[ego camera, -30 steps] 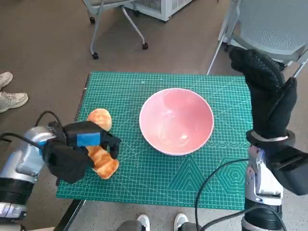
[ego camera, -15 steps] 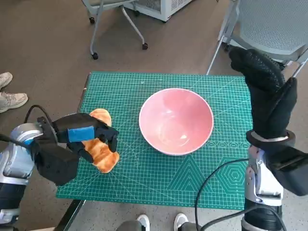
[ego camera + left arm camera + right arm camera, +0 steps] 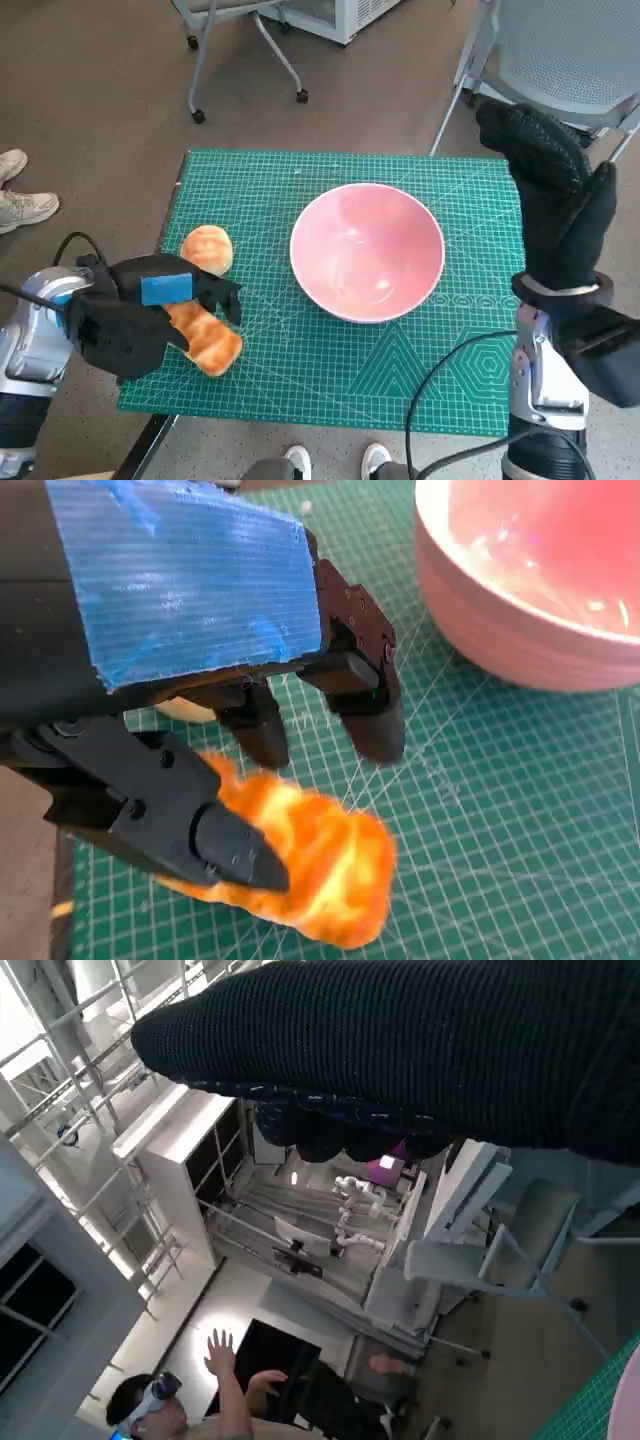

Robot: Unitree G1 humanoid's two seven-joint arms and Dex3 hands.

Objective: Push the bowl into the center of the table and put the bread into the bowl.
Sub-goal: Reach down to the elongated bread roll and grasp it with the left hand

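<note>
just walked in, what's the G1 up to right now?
The left hand is over an elongated golden-brown bread piece near the left edge of the green cutting mat, fingers around it; whether it is actually gripped is unclear. A second, round bun lies just beyond on the mat. The pink bowl sits about mid-mat and holds nothing. The right hand, in its black glove, is raised beside the table, touching nothing.
</note>
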